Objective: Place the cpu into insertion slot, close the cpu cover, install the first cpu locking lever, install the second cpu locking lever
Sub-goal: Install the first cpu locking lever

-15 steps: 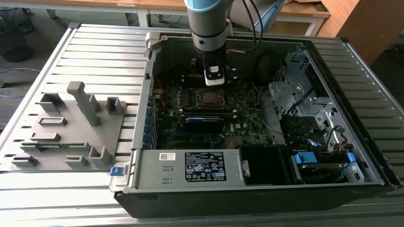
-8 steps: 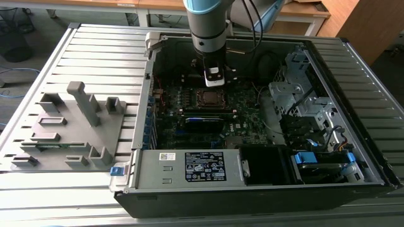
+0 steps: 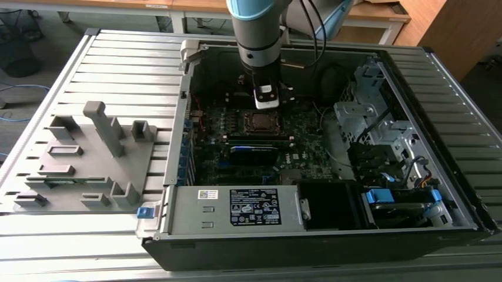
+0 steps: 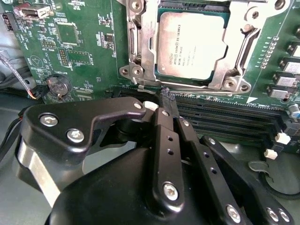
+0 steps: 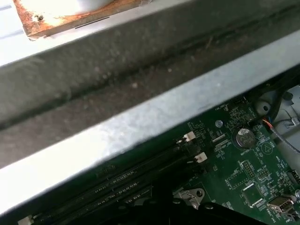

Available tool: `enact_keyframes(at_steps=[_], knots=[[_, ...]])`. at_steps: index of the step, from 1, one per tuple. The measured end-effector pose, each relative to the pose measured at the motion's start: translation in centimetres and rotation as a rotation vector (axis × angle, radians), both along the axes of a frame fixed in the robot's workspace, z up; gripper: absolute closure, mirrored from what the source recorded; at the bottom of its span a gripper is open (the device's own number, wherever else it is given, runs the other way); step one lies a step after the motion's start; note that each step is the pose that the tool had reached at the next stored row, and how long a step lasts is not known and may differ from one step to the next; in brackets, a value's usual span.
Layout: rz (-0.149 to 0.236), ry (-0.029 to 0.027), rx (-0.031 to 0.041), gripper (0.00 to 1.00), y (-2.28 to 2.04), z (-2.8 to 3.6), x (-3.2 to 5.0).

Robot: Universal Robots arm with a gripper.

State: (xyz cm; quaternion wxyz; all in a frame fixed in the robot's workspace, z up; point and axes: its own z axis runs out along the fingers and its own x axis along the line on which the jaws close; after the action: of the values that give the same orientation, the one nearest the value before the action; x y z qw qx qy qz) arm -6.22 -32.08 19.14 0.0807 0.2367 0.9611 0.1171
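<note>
The cpu (image 4: 190,44) lies flat in the insertion slot (image 3: 259,121), grey face up. The silvery cpu cover (image 4: 144,54) is down over it and frames its edges. Thin metal lever rods (image 4: 244,49) run along two sides of the socket. In the second wrist view my gripper (image 4: 167,96) has its black fingers pressed together, tips just off the socket's edge by the memory slots. I cannot tell if anything thin is pinched between them. In the exterior view the gripper (image 3: 267,104) hangs straight down over the socket's far side.
Black memory slots (image 4: 225,117) run beside the socket, and a coin battery (image 4: 57,86) sits on the green board. Case walls, a drive cage (image 3: 368,117) and the power supply (image 3: 251,205) box the arm in. A grey fixture (image 3: 86,153) stands on the exterior view's left.
</note>
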Motion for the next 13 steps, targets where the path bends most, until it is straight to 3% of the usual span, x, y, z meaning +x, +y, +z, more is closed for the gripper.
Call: enact_keyframes(at_steps=[9, 13], knots=[[0.000, -0.0020, 0.0000, 0.89, 0.00, -0.03, 0.00], [0.000, -0.0020, 0.0001, 0.89, 0.00, 0.59, 0.00]])
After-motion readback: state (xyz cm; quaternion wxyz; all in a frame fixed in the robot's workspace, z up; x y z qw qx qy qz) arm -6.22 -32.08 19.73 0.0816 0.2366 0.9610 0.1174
